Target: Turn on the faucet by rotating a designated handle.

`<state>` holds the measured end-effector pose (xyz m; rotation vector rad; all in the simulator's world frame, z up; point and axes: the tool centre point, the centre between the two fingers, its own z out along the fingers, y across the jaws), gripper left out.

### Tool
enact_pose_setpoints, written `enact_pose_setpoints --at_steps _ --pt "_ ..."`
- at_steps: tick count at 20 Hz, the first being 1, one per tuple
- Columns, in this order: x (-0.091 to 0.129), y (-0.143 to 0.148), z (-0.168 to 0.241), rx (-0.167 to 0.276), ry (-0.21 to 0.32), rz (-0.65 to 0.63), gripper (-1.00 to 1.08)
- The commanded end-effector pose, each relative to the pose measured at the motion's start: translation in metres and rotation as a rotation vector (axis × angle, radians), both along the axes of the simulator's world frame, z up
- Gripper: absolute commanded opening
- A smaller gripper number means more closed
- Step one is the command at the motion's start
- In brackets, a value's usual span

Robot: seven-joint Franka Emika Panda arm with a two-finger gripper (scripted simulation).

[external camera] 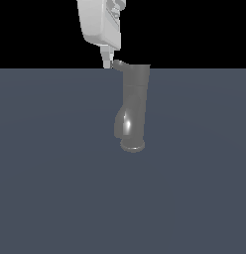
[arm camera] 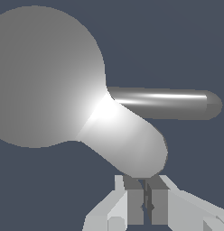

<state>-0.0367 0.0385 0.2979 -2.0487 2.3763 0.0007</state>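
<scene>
Tabletop (external camera: 55, 198) fills the near ground: flat slate-blue, unmarked, running back to a straight edge against black.

Faucet (external camera: 135, 106) stands upright a little right of centre in the exterior view, about midway back on the tabletop. Dark grey, cylindrical. Flared round base (external camera: 132, 146) sits on the surface. Glossy bulging spout (external camera: 123, 124) low on the side toward the exterior view's left, with a bright highlight. Top cap (external camera: 136, 68) slightly wider than the column, level with the tabletop's far edge line.

Handle (external camera: 118, 63): short thin grey lever projecting from the cap toward the exterior view's left, tip a touch raised.

Hand (external camera: 107, 61) comes down from the top of the exterior view, white body tilted, above and left of the cap. Its narrow white tip ends right at the handle's outer end; touching or just beside, cannot tell from this angle.

Wrist view, looking down: faucet cap (arm camera: 39, 74) a large pale round disc. Two limbs spring from the same side of it. One, a thin glossy rod (arm camera: 163, 103) with a rounded end. Other, a stubby broad rounded lobe (arm camera: 127, 144) reaching toward the fingers (arm camera: 134, 203). Which is the lever and which the spout, not certain here.

Hand (arm camera: 144, 200): two grey pads nearly together, only a thin dark slit between. Nothing held between them. Clenched, gripping nothing.
</scene>
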Motion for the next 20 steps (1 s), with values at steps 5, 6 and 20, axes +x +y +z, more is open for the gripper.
enact_pose_setpoints --at_steps 5,6,20 --pt "-0.008 -0.014 0.0 -0.001 0.001 -0.003 -1.0" --pt "-0.01 -0.019 0.0 -0.001 0.001 -0.004 -1.0" --pt "-0.028 -0.048 0.0 -0.001 0.002 0.031 -1.0"
